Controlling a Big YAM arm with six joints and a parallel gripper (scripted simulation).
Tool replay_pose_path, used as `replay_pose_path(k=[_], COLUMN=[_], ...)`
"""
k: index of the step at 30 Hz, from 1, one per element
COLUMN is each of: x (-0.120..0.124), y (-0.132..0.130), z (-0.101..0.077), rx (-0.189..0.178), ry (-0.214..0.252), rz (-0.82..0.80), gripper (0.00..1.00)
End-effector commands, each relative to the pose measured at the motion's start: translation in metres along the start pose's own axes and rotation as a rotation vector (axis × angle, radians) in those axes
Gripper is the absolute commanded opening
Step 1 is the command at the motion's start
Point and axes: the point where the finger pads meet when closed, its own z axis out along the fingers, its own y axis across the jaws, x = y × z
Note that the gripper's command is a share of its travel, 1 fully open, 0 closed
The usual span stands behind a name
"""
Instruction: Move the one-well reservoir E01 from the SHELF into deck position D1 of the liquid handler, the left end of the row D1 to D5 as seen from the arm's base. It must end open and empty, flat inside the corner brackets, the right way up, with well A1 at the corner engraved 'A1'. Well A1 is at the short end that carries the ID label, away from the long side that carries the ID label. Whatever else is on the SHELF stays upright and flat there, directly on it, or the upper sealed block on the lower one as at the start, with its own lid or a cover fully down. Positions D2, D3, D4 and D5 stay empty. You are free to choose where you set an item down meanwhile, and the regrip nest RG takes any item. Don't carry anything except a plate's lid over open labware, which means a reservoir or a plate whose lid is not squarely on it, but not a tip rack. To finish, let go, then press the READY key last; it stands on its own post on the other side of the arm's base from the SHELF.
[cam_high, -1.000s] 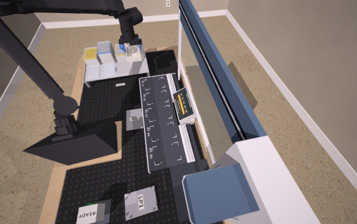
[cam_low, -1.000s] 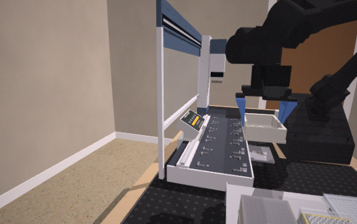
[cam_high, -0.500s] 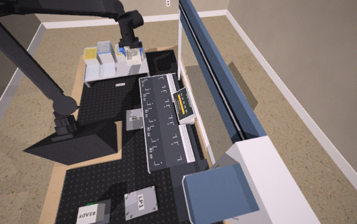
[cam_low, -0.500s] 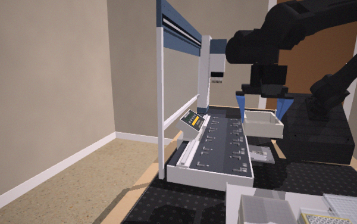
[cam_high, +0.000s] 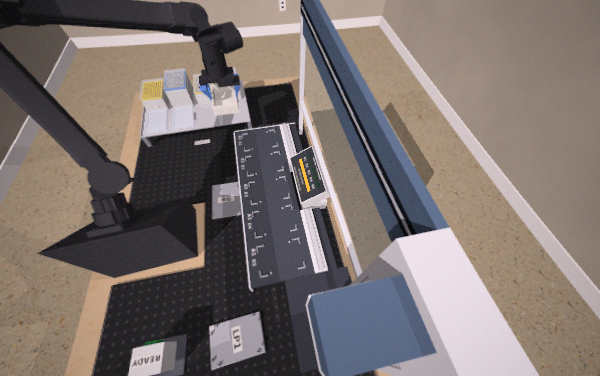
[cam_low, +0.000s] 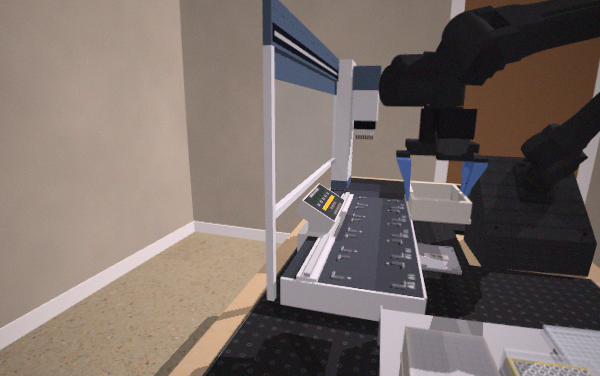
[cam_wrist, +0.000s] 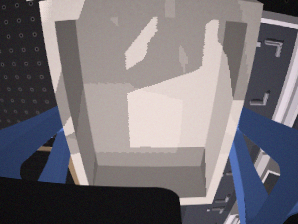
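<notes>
My gripper (cam_low: 438, 172) is shut on the one-well reservoir E01 (cam_low: 440, 201), an open, empty, pale grey tray. The blue fingers clasp its two long sides. I hold it level in the air, right way up, between the shelf (cam_high: 195, 112) and the liquid handler's deck (cam_high: 275, 200). In the top view the reservoir (cam_high: 225, 97) hangs over the shelf's right end. In the wrist view the reservoir (cam_wrist: 149, 96) fills the frame, with the deck's corner brackets (cam_wrist: 266, 72) showing at the right. I cannot see its ID labels.
Several tip racks and plates (cam_high: 167, 97) stand on the shelf. The deck row is empty. The handler's control panel (cam_high: 310, 177) and blue gantry (cam_high: 370, 130) stand beyond the deck. The RG nest (cam_high: 226, 203), LP1 pad (cam_high: 236, 340) and READY key (cam_high: 155, 357) sit on the dark base.
</notes>
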Motion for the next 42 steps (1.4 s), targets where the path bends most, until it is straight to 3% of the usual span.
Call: replay_pose_path(k=[1, 6, 8, 42], x=[0.005, 0.016, 0.004, 0.005], y=[-0.006, -0.006, -0.011, -0.014], z=[-0.018, -0.018, -0.027, -0.025], rx=[0.051, 0.051, 0.073, 0.069], ry=[-0.020, -0.019, -0.029, -0.026], rz=[-0.032, -0.032, -0.053, -0.049], gripper=[0.00, 0.00, 0.00, 0.00])
